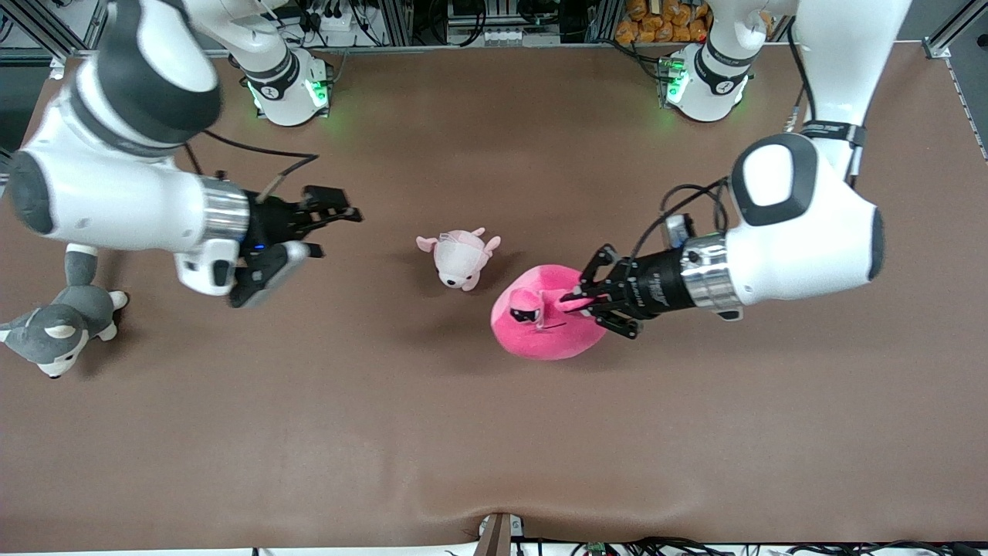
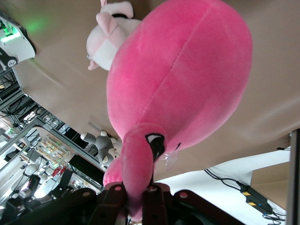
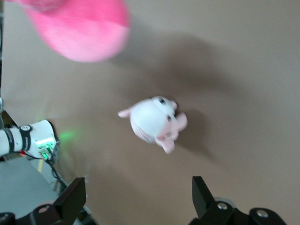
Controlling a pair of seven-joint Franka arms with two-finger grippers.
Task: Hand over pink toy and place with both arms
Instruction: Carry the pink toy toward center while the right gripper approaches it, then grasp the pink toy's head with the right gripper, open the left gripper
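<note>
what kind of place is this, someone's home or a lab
Most likely a robotics lab: two white arms bolted to a brown-covered table, aluminium framing and cables along its edge, and plush toys as test objects, including the pink toy in the left tool.

The pink toy (image 1: 552,328) looks soft plush; the table (image 1: 463,432) seems matt brown cloth.
</note>
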